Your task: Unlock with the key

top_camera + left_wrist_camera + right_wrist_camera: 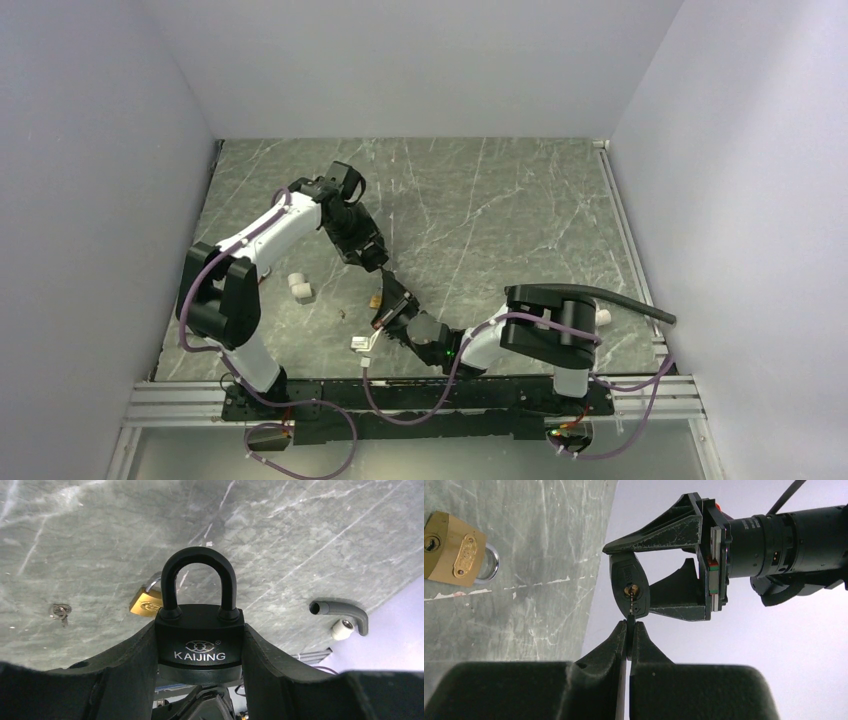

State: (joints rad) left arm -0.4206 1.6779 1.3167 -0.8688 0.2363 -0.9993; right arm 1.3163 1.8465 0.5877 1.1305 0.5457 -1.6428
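My left gripper (200, 655) is shut on the black padlock (199, 630), marked KAIJING, and holds it above the table with its shackle closed. In the right wrist view the padlock's underside (629, 575) faces me, between the left fingers. My right gripper (629, 628) is shut on the key (629, 605). Its black head is pinched between my fingertips and its short silvery blade reaches the keyhole. I cannot tell how deep it sits. In the top view the two grippers meet at mid-table, left (372, 258) above right (390, 293).
A brass padlock (455, 547) lies on the marble table (480, 210) just beside the grippers; it also shows in the left wrist view (145, 602). A small key ring (60, 611) lies left of it. White cylinders (300, 288) and a black hose (620, 297) lie nearby.
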